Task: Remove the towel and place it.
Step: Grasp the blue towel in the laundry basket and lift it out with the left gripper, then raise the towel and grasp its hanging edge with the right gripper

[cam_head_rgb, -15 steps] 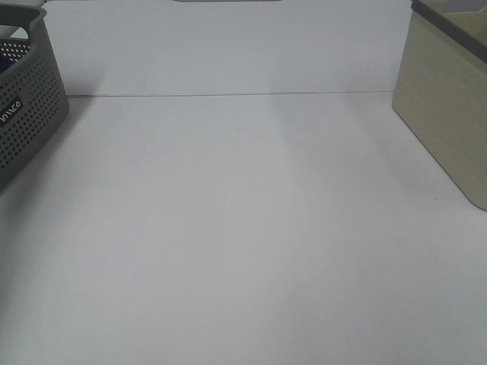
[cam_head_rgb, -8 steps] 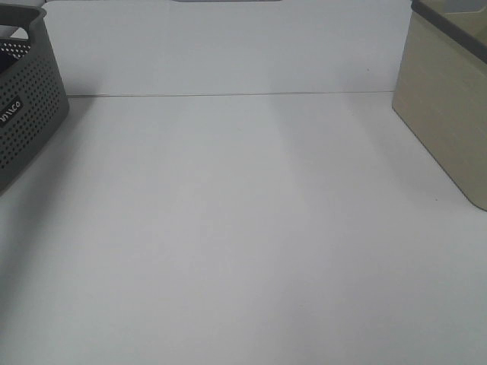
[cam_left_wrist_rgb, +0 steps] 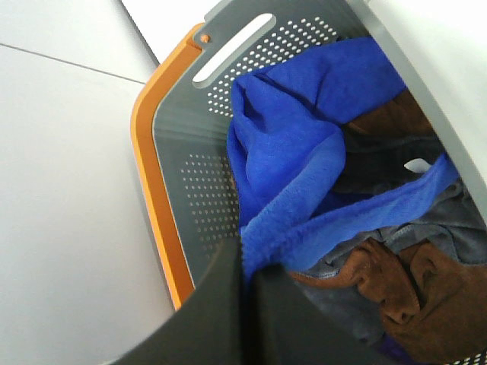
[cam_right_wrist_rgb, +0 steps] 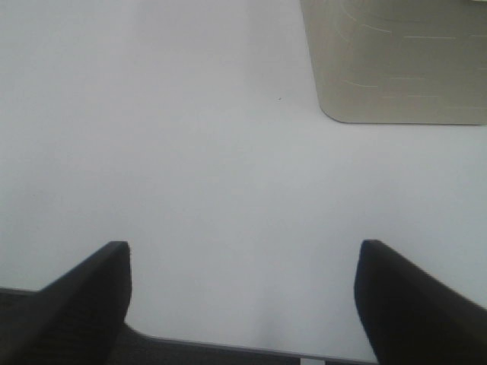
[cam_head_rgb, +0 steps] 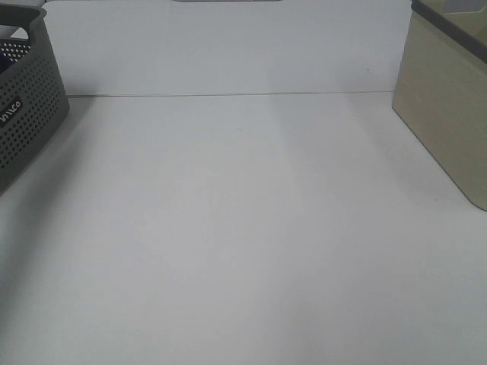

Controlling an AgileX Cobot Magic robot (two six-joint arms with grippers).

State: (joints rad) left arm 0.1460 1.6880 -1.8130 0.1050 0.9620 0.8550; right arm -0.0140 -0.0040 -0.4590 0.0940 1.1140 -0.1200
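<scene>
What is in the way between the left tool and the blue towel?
Nothing visible. The left tool is shut right on a fold of the towel, above the basket. A brown cloth lies beside the towel, not between them.

place: lab-like robot test bench, staged | surface: bare white tabletop (cam_head_rgb: 243,243) against plain white back panel (cam_head_rgb: 228,46) | props: dark grey perforated plastic basket (cam_head_rgb: 30,114) and beige rectangular bin (cam_head_rgb: 445,106), 1 at each side | laundry: royal-blue fuzzy towel (cam_left_wrist_rgb: 289,152) heaped with brown and grey cloths (cam_left_wrist_rgb: 396,289)
</scene>
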